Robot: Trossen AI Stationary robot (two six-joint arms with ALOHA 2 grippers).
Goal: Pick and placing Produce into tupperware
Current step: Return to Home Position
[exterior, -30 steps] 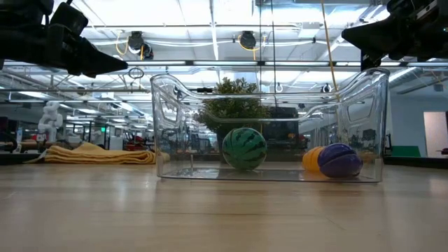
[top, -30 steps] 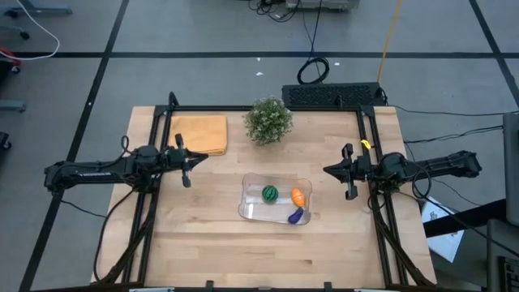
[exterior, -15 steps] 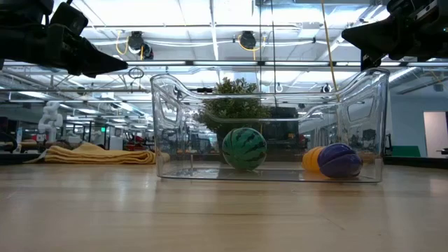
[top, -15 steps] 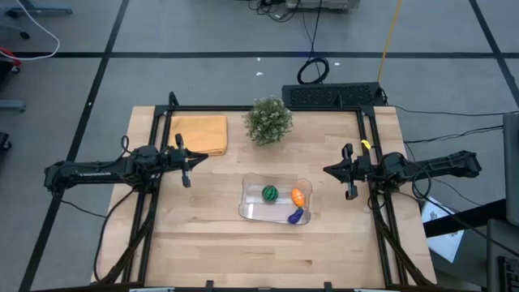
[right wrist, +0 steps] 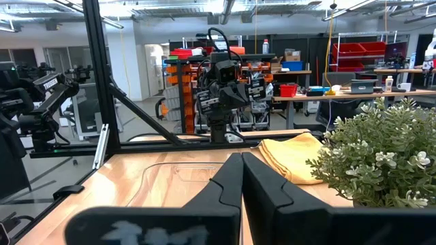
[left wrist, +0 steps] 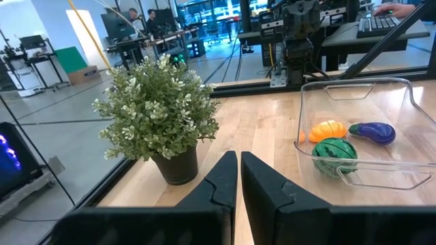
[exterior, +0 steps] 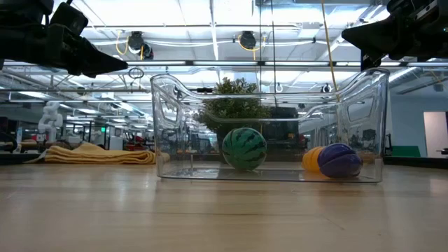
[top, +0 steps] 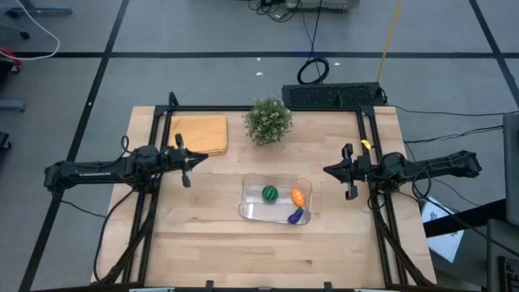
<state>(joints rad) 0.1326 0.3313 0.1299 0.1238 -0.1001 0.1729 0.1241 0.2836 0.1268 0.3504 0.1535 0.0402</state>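
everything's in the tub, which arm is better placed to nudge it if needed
Right, probably. The right gripper hangs closer to the tupperware than the left gripper does. Both are shut and empty.

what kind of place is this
Likely a robotics lab: a dark left arm and right arm at a pale wooden table, red plastic storage bins on shelving beyond, exposed ceiling pipes overhead.

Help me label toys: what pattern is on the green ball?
The green ball has dark stripes; clearest in the low view.
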